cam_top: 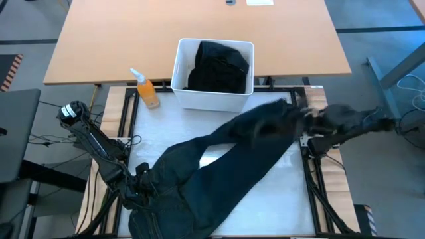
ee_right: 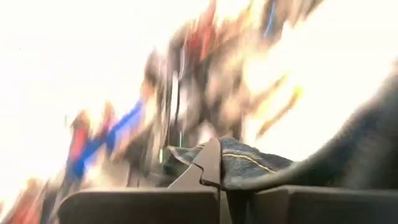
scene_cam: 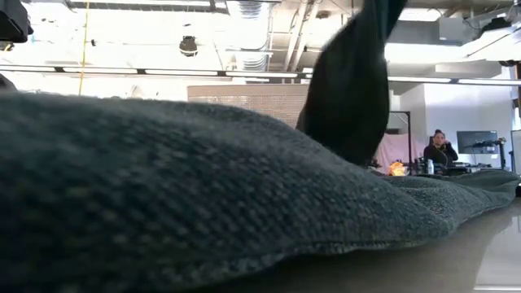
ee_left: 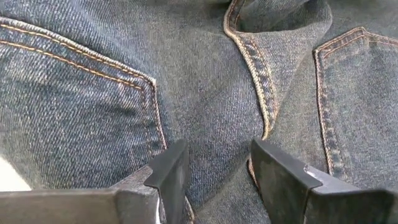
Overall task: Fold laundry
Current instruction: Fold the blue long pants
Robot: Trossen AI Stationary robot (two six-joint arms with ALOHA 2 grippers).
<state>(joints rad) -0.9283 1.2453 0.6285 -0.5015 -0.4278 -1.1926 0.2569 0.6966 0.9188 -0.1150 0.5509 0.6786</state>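
Right pincer (ee_right: 214, 163) is clamped on the hem of one trouser leg and has it hoisted off the worktop (cam_top: 279, 199) toward the right edge, the cloth stretching up in a long dark band. The trousers (cam_top: 199, 172) lie sprawled across the middle and near-left of the worktop, waist end down by the left pincer (ee_left: 217, 168), whose fingers stand apart, straddling the seat seam between the two back pockets and pressing into the denim without a visible pinch. Here's the worry: only a thin edge of hem sits between the right fingers, so a hard pull could let it slip free and the leg would flop back in a heap. With the left side merely resting on the seat, the whole garment may drag across the worktop instead of pulling taut. The lifted leg also passes close to the white bin (cam_top: 214, 99) holding more dark clothing, and the orange spray bottle (cam_top: 147, 89) stands just beside it; a wide swing could knock either.
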